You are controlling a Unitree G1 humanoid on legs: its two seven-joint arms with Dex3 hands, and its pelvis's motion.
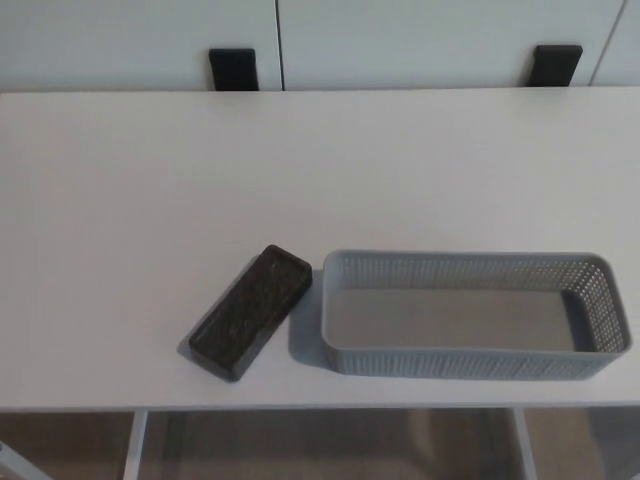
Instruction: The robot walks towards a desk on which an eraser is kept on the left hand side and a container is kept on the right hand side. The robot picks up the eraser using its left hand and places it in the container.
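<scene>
Eraser first: a black, oblong felt-faced block eraser (251, 312) lies flat on the white desk (150, 190), set on a diagonal with its upper end pointing toward the container and its lower end close to the desk's near edge. Just beside it, on the picture's right, sits the grey rectangular plastic container (470, 361) with perforated mesh walls, its long side running along the near edge. The eraser's upper corner comes close to the container's left wall, though whether the two touch cannot be told. Inside the container only its bare floor shows.

Neither robot hand shows in the head view, so their state cannot be told, and places cannot be given relative to them; the eraser lies on the side the left arm would enter from, the container on the right.

The desk top is smooth, pale and matte, filling most of the view. Behind its far edge stand white cabinet fronts (400, 40) with two black rectangular handles, one on the left (233, 69) and one on the right (556, 64). Below the near edge, white desk legs (132, 445) and brownish floor (320, 445) show.
</scene>
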